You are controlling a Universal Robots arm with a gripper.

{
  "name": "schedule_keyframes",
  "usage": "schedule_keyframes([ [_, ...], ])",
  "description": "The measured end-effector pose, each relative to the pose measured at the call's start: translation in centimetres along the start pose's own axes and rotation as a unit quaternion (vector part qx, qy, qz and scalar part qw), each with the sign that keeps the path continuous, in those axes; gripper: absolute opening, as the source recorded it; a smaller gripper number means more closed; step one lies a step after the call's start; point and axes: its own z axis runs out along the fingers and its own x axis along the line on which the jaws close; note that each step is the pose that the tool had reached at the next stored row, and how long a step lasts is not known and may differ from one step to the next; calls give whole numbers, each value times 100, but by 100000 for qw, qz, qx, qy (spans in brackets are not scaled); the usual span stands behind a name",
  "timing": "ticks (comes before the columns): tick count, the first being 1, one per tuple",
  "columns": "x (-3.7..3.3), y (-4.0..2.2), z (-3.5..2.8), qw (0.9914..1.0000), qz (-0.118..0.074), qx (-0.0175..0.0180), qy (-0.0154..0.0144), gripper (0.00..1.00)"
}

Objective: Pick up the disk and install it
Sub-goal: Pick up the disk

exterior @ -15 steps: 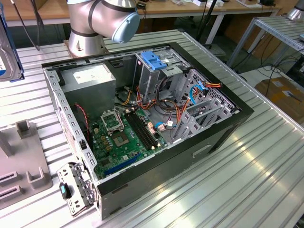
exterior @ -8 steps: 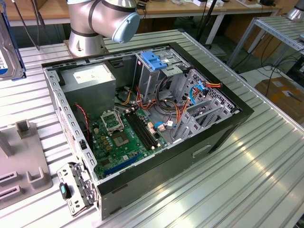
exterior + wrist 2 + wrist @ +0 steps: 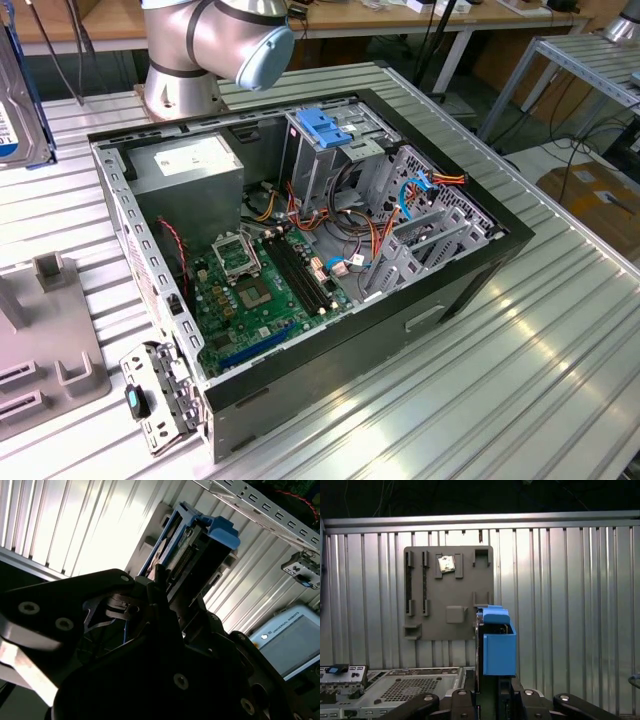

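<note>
The disk stands on edge between my gripper's fingers, its blue side rail facing the first wrist view. It hangs in front of the grey holder plate on the ribbed table. In the second wrist view the disk shows its dark body and blue rails, and the gripper is shut on its near end. In the exterior view the disk is a grey metal slab at the far left edge, up above the holder plate and to the left of the open computer case.
The case lies open with a grey drive cage topped by a blue latch, a power supply box, a green motherboard and loose cables. The arm's base stands behind it. A small metal chip sits on the holder plate. A teach pendant lies nearby.
</note>
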Motion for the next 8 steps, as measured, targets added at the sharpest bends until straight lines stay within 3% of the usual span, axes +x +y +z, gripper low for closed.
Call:
schedule_keyframes([
  [8, -7, -146, 1, 100000, 5, 3, -7, 35],
])
